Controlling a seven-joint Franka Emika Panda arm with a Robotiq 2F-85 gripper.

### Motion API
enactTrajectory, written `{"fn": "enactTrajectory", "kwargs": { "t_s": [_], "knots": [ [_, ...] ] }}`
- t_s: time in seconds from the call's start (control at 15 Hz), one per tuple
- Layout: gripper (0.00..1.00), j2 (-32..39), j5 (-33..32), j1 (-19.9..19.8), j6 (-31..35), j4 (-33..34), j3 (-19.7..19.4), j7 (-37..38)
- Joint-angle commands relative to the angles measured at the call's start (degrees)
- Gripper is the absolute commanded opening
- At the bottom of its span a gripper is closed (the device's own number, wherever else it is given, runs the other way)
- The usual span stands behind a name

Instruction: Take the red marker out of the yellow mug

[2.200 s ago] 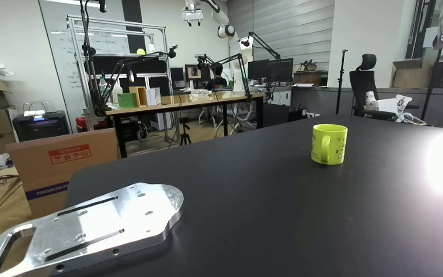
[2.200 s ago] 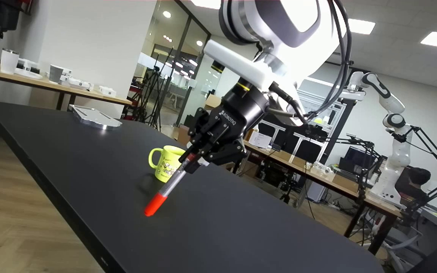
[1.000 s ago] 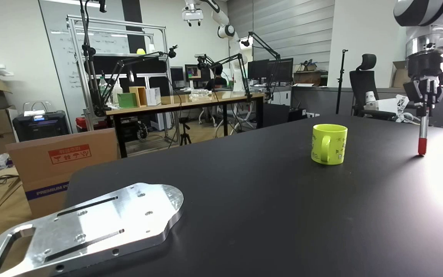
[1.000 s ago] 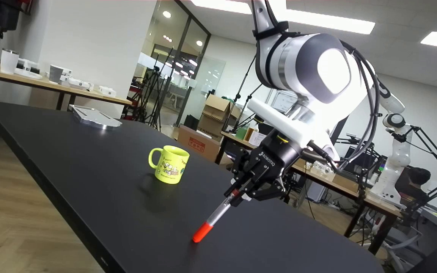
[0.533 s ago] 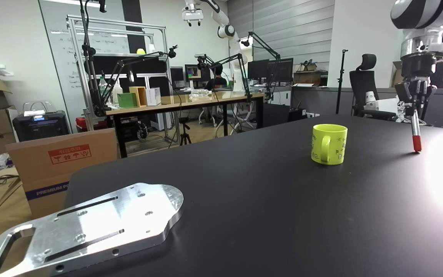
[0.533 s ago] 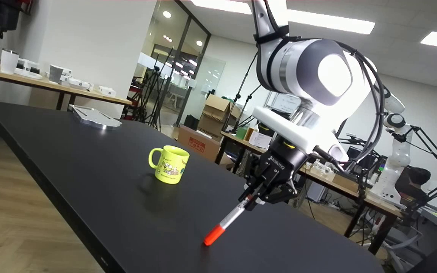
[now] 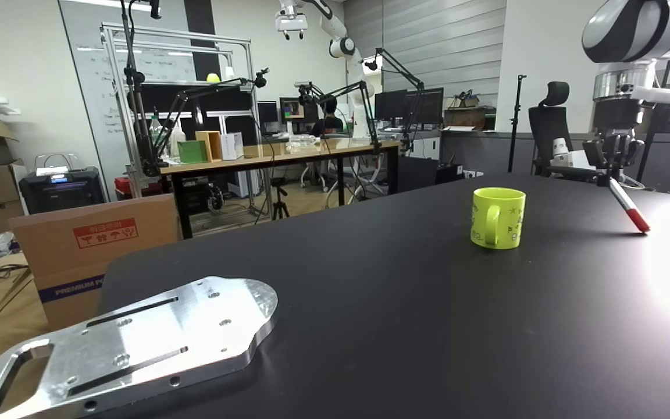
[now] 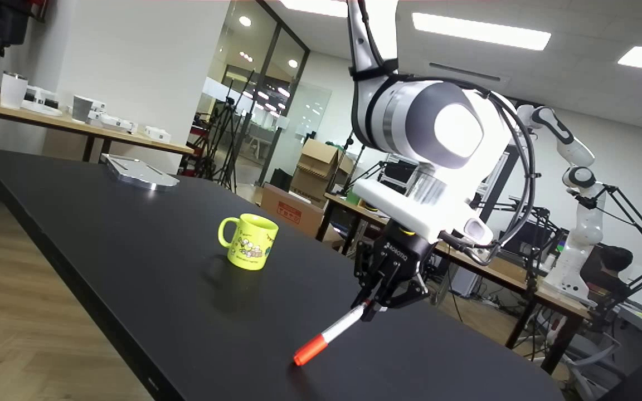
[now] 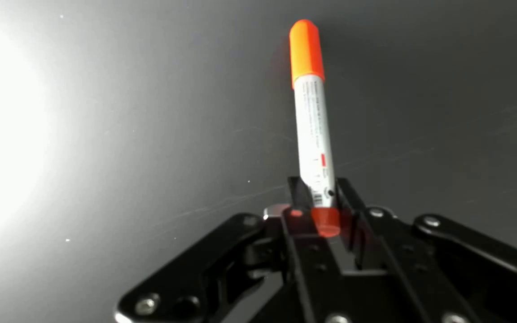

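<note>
- Nearest, in the wrist view: the claw (image 9: 323, 194) is narrow, its two fingers (image 9: 350, 197) pressed on either side of the red marker (image 9: 313, 130), close to the end without the cap.
- The next move turns on the marker's long axis. In an exterior view the claw points nearly straight down, but the marker slants off that line, its red cap (image 7: 637, 220) lowest. The tip seems to meet the tabletop (image 7: 370, 326); I cannot be certain of contact. To lay it flat, I judge the claw needs to sink and let the marker swivel before letting go.
- Next out, the yellow mug (image 8: 249, 243) stands upright, well apart from claw and marker, so the taking-out looks done. The bottom of its inside is hidden in both exterior views.
- The wrist view shows the print on the white barrel and both sides of the grip, but neither the mug nor how steep the slant is. Both exterior views give the slant and the mug, with the grip small and dark.
- Beyond the mug lies a metal plate (image 8: 141, 174).
- Farthest, a second white arm (image 8: 583, 206) stands in the background; the working arm (image 8: 443, 128) is the only one near the marker.
</note>
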Motion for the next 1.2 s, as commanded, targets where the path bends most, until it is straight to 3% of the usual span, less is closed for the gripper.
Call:
{"fn": "enactTrajectory", "kwargs": {
  "t_s": [0.0,0.47,0.73,0.8,0.87,1.13],
  "knots": [
    [0.05,0.3,-2.3,1.1,2.5,-1.9,0.3,3.5],
    [0.05,1.2,-5.7,3.6,7.3,-5.8,0.0,6.7],
    [0.05,2.0,-6.6,4.0,6.5,-5.8,0.1,8.3],
    [0.45,1.5,-6.5,4.0,6.4,-6.2,0.3,8.3],
    [0.46,0.9,-6.4,3.9,6.3,-6.8,0.5,8.0],
    [0.73,-4.3,-5.6,3.6,6.8,-10.9,1.7,6.6]
  ]
}}
